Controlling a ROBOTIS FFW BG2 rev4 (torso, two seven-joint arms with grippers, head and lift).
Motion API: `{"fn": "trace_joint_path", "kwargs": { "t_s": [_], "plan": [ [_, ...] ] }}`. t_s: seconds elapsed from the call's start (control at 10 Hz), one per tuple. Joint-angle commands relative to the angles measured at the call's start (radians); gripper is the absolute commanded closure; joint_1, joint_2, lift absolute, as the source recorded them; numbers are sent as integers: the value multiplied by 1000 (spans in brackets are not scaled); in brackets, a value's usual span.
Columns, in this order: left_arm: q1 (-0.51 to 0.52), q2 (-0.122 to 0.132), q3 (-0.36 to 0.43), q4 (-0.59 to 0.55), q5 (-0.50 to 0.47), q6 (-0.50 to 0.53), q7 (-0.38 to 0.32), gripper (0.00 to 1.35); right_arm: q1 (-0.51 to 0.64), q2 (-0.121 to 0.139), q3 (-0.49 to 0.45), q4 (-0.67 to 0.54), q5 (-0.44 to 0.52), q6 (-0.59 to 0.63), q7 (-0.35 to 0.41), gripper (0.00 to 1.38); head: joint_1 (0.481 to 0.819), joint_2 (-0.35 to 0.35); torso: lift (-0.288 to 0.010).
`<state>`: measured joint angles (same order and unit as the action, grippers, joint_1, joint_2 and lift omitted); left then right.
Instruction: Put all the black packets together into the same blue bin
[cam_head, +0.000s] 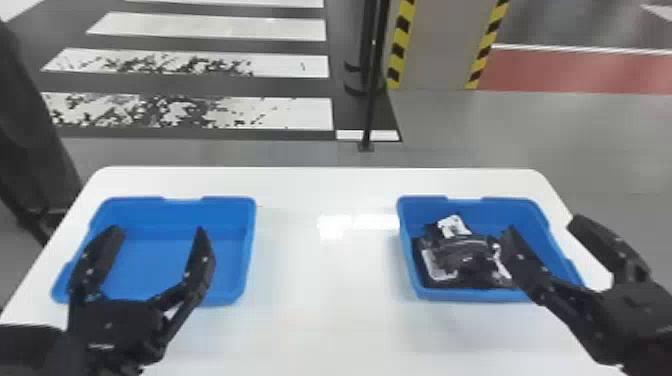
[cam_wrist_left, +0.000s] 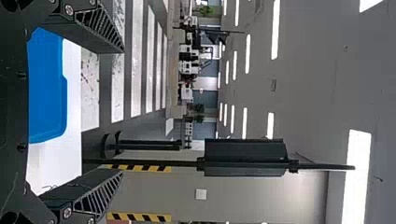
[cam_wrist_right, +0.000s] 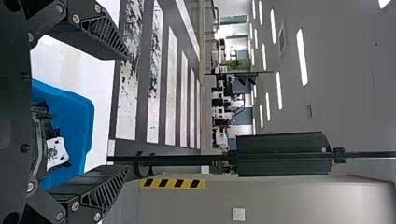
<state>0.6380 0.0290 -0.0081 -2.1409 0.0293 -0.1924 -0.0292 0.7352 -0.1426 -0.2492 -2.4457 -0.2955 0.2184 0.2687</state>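
Passage was available over the table (cam_head: 325, 285) left of the right blue bin (cam_head: 462, 296), while black packets (cam_head: 462, 252) obstructed the left part inside it.

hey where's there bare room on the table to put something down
Widest: the table between the left bin and right bin; a thinner strip runs behind both. Crowded: the right bin, with heaped black packets and the right pincer over it. The left pincer hangs over the left bin.

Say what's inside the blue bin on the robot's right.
Black packets, overlapping, some with white patches. Whatever lies under the top ones is covered, so no count. The right tool hides part of the bin in the head view.
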Motion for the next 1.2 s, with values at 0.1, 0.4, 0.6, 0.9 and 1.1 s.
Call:
{"fn": "trace_joint_path", "kwargs": {
  "t_s": [0.1, 0.4, 0.6, 0.9, 1.1],
  "plan": [
    [0, 0, -2, -3, -7, -7, 0, 128, -1, 0, 0, 0, 0, 0, 0, 197, 695, -60, -110],
    [0, 0, -2, -3, -9, -9, -2, 127, 1, -5, 0, -5, 4, -2, 1, 194, 695, -61, -110],
    [0, 0, -4, -3, -9, -14, -2, 127, 1, -5, 0, -7, 4, -2, 1, 196, 695, -60, -110],
    [-2, 0, -4, -3, -9, -16, -2, 122, 1, -5, 0, -7, 6, -2, 1, 197, 695, -61, -110],
    [-5, 0, -6, -3, -9, -16, -2, 124, 1, -3, 0, -7, 6, -2, 0, 197, 695, -61, -110]
  ]
}}
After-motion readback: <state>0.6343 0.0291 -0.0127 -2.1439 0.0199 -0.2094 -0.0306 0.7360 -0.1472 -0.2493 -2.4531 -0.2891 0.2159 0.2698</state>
